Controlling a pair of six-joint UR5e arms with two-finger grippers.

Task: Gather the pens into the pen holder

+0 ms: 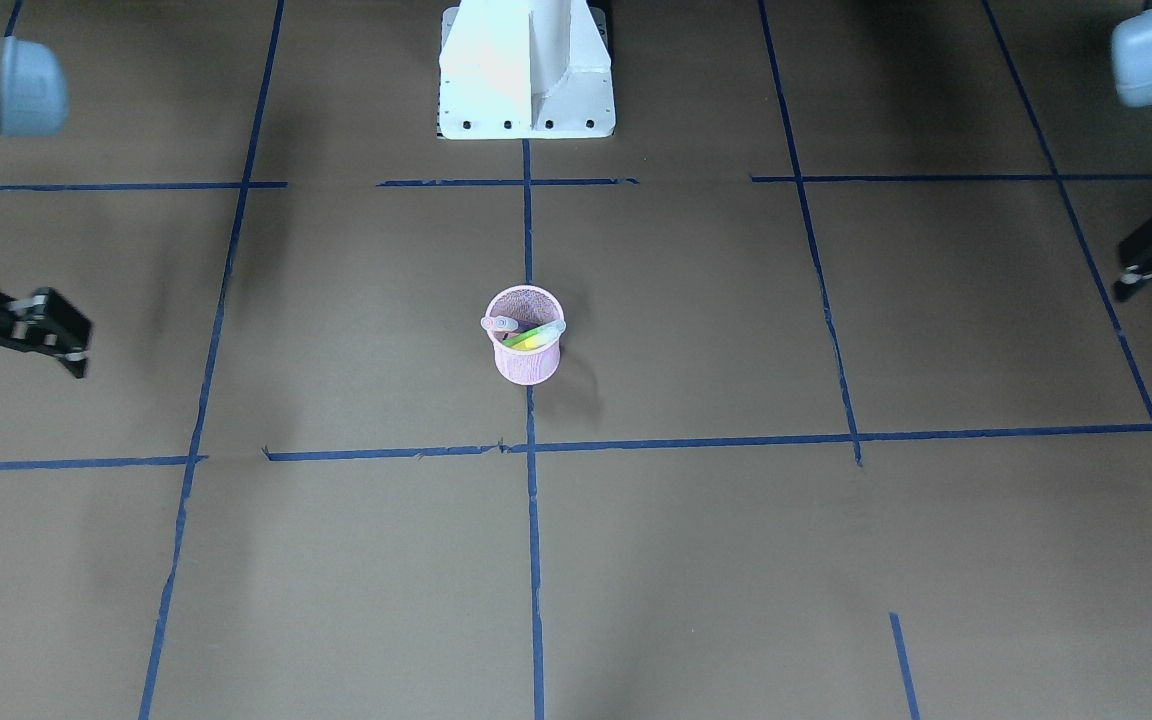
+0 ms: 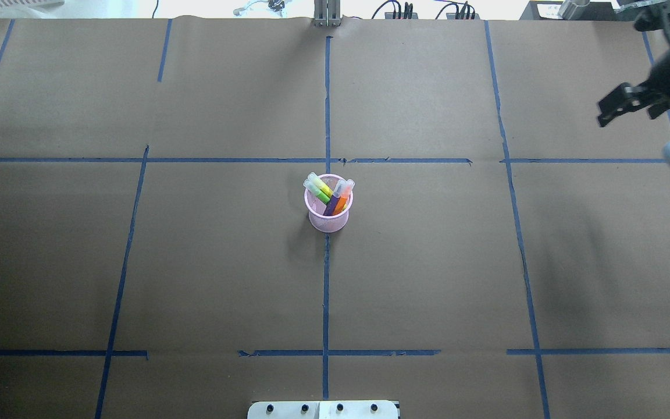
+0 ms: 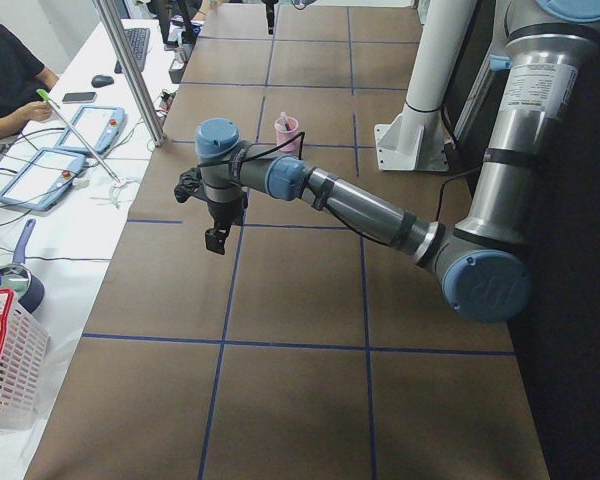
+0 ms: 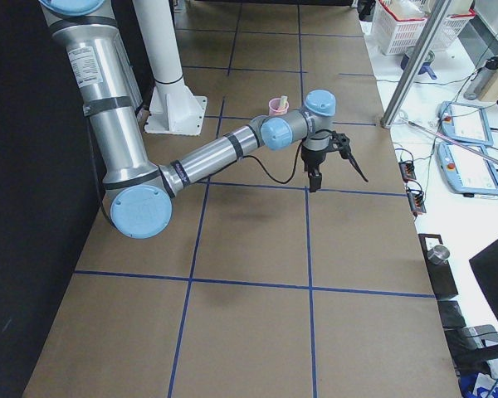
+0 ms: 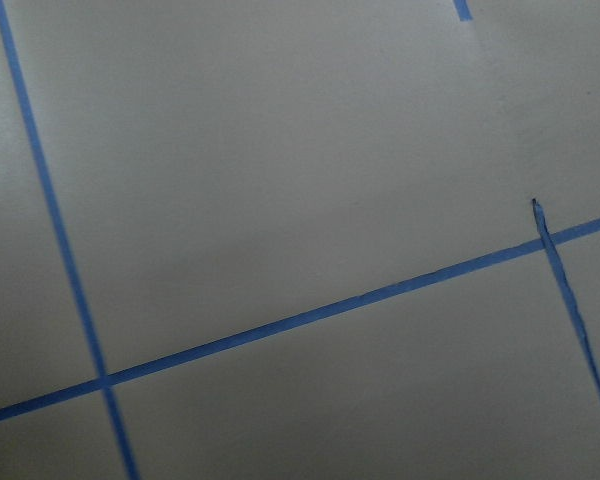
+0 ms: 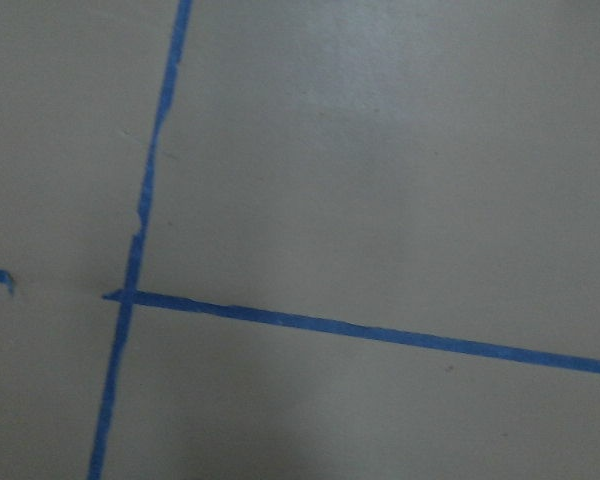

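Note:
The pink mesh pen holder [image 2: 328,222] stands upright at the table's middle, on the centre tape line; it also shows in the front view [image 1: 528,366]. Inside it lean the yellow pen [image 2: 323,187], green pen [image 2: 317,192], purple pen [image 2: 332,204] and orange pen [image 2: 342,201], pale caps above the rim. My right gripper [image 2: 627,116] is open and empty, far out at the table's right end; it also shows in the front view [image 1: 21,375]. My left gripper [image 1: 1124,272] is open and empty at the left end, outside the overhead view. Both wrist views show only bare table.
Blue tape lines [image 2: 326,291] cross the brown table. The robot's white base [image 1: 526,90] stands at the near edge. Beyond the far edge are a metal post [image 3: 130,70], tablets [image 3: 40,170], a seated person [image 3: 5,75] and a white basket [image 3: 5,370].

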